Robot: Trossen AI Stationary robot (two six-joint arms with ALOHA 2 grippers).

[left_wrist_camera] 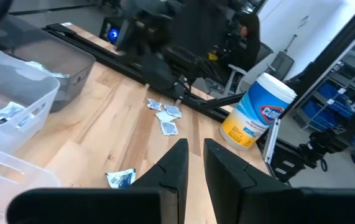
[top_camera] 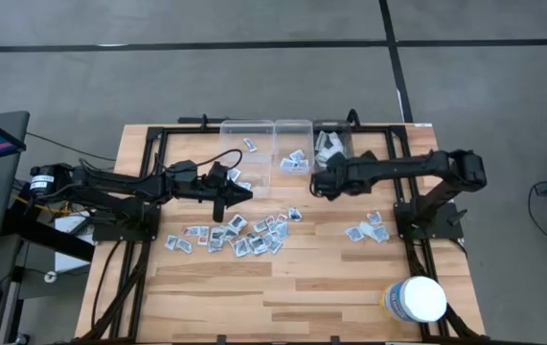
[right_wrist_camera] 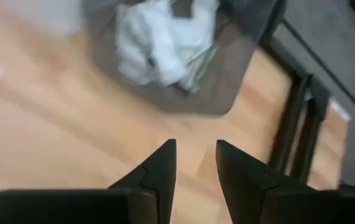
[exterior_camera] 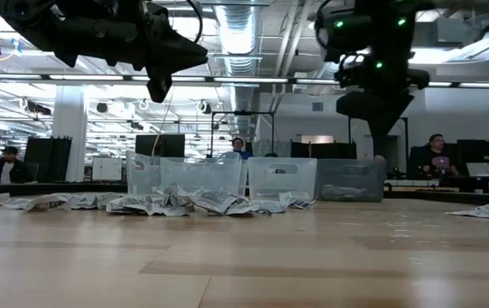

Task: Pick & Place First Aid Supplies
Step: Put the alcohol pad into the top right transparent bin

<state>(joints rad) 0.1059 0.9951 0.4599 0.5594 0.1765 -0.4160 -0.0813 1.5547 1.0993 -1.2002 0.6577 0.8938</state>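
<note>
Wood-slat table (top_camera: 283,287), smooth blond planks, black frame rails round the edges; biggest risk from here is the two dark arms crowding the same strip in front of the bins, since both wrists hang close over the middle and a careless swing could clip the other arm or a bin wall.

Two clear plastic bins (top_camera: 273,144) and a smoky dark grey one along the far edge, thin glossy walls, light enough to slide if nudged; the right-hand one (right_wrist_camera: 165,56) holds a crumpled heap of pale wrappers, soft and springy, could creep over the rim.

White round tub (top_camera: 417,299), hard plastic with blue-yellow label, stands at the near right corner, well apart from the work; low risk.

Right gripper (right_wrist_camera: 194,165) hovers above bare wood just beside that filled bin; fingers parted, nothing between them.

Left gripper (left_wrist_camera: 196,163) hangs above the table near the left bin; fingers nearly together with a narrow gap, nothing visible in it; I'd call it empty.

First aid supplies (top_camera: 239,235): tiny flat square packets, white-grey foil-like with dark prints, strewn in an overlapping pile mid-table; a smaller cluster (top_camera: 367,228) near the right arm's base; some already in the bins. They're thin, slick and lie flush on wood, so a pinch may skate over one, grab two at once, or flick neighbours off toward the edge.
</note>
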